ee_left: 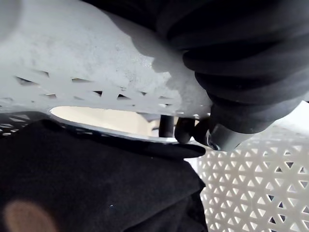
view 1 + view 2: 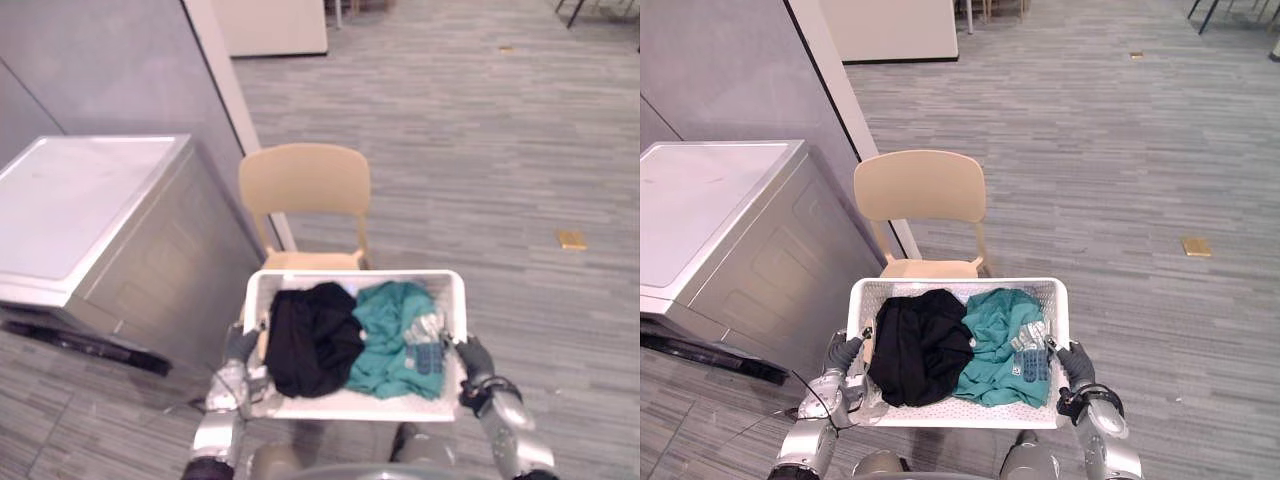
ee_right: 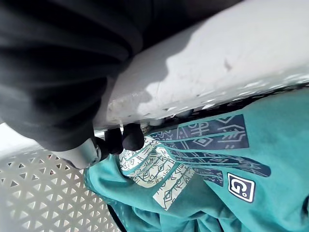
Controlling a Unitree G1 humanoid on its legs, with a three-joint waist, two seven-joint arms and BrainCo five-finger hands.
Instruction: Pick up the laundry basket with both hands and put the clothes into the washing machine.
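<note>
Left hand (image 2: 843, 352): on the left side wall of the white basket (image 2: 958, 284). In its wrist view the dark fingertips (image 1: 186, 133) are hooked up through the handle slot under the rim, so the hand is clamped on the basket. Arm comes up from the lower left, wrist level with the rim.

Right hand (image 2: 1076, 365): mirrored on the right side wall. Dark fingertips (image 3: 128, 137) are curled in under the rim and gripping it. Arm comes up from the lower right.

Basket: held between the two hands, roughly level, directly in front of the robot. Its far edge overlaps the seat of a tan chair (image 2: 920, 188). Cannot tell whether its underside touches the seat.

Contents: black garment (image 2: 920, 345) bunched in the left half. Teal garment (image 2: 990, 345) in the right half, touching the black one, with a pale and navy patterned print and a small square badge against the right wall.

Washing machine (image 2: 710, 215): grey, white top, to the left of the chair and apart from the basket. Grey plank floor (image 2: 1120, 170).
</note>
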